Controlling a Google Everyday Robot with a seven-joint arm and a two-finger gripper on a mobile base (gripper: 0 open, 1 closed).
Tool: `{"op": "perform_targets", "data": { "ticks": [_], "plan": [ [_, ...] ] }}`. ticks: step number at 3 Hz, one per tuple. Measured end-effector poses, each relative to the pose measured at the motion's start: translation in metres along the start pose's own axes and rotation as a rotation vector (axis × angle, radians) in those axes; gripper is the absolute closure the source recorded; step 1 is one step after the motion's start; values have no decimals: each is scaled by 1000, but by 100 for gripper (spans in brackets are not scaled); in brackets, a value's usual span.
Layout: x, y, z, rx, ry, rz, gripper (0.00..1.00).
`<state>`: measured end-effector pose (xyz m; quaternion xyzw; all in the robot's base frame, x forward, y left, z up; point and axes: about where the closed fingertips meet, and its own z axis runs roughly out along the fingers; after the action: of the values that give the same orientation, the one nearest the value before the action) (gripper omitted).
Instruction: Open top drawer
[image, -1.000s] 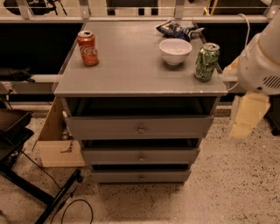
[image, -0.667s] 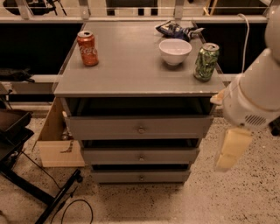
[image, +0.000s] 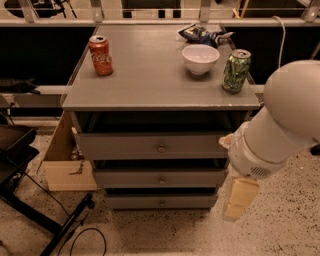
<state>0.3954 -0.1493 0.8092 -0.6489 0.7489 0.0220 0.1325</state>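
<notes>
The top drawer (image: 125, 146) is the uppermost and tallest of three grey fronts in the cabinet, with a small round metal knob (image: 161, 148) at its middle. A dark gap shows between its front and the tabletop. My white arm (image: 280, 125) comes in from the right. My gripper (image: 239, 199) hangs as a cream-coloured piece below the wrist, just off the cabinet's right front corner. It is level with the lower drawers, to the right of and below the knob, and it touches nothing.
On the grey tabletop (image: 150, 85) stand a red cola can (image: 100, 55), a white bowl (image: 200, 58), a green can (image: 236, 70) and a chip bag (image: 202, 34). A cardboard box (image: 65, 160) and a black stand (image: 20, 160) lie left of the cabinet. Two narrower drawers (image: 161, 179) sit below.
My arm has swung left and down, bringing the gripper from beside the tabletop's right edge to the cabinet's lower right front corner. The drawers have not moved.
</notes>
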Motion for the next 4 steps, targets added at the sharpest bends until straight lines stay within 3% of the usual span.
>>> {"op": "perform_targets", "data": {
  "ticks": [2, 3, 4],
  "plan": [
    [-22, -12, 54, -8, 49, -81, 0],
    [-22, -13, 54, -5, 53, -82, 0],
    [-28, -40, 69, 20, 83, -111, 0]
  ]
}}
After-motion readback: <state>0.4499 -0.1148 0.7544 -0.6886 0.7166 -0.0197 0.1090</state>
